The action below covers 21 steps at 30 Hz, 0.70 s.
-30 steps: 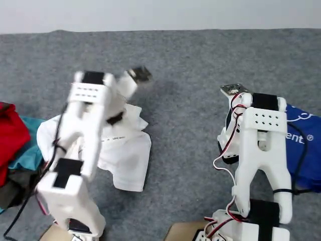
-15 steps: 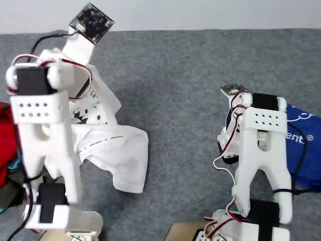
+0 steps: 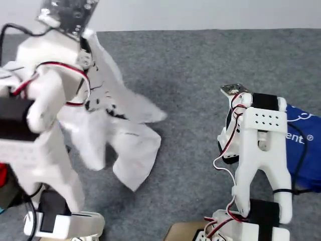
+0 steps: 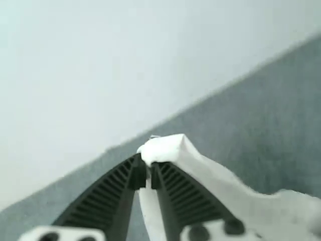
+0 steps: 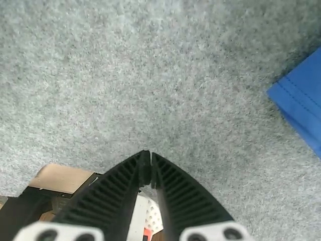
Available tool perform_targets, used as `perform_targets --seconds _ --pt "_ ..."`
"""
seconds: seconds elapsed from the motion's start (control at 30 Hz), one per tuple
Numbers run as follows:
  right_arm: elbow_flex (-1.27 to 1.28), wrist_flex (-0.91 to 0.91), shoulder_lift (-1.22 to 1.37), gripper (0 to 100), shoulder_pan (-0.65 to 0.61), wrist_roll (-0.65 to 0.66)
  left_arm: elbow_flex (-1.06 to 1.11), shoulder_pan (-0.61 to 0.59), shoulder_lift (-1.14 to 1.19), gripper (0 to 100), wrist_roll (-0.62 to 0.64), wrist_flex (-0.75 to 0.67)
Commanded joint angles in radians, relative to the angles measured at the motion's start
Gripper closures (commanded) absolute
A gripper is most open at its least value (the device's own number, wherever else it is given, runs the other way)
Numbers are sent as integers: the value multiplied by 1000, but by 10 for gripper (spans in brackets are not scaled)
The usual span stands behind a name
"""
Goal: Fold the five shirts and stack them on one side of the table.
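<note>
Left gripper [image 4: 145, 174]: jaws are closing tight on a fold of the white shirt [image 4: 163, 148], pinching it at the very tips. The rest of the cloth is hanging loose beneath the jaws, above the grey felt table [image 3: 200, 65].

Right gripper [image 5: 146, 163]: jaws are pressing together, gripping nothing, pointing at bare felt. The blue shirt [image 5: 301, 98] is lying off to one side of the jaws, apart from them.

The bench [image 3: 200, 75] is covered in grey felt up to a pale wall at its far edge. A blue shirt [image 3: 306, 150] lies flat at the right edge. A sliver of red cloth [image 3: 2, 175] lies at the left edge. A white shirt [image 3: 130, 150] hangs over the left half; whether its lower end touches the felt cannot be told.
</note>
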Motion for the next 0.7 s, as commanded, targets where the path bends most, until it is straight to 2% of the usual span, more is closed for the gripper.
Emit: perform_targets --seconds 0.0,0.23,0.47,0.57,0.67 --pt "-44 36 -45 990 -8 -3 -107 0 -44 995 51 -40" --pt "-44 31 -45 990 -8 -3 -120 2 -34 995 61 18" --pt "-44 27 -44 990 -22 -2 127 -2 -11 995 54 28" --pt "-44 27 -44 990 -30 -2 248 -75 -14 995 52 26" --pt "-44 33 -44 990 -30 -2 312 -222 -12 995 38 25"
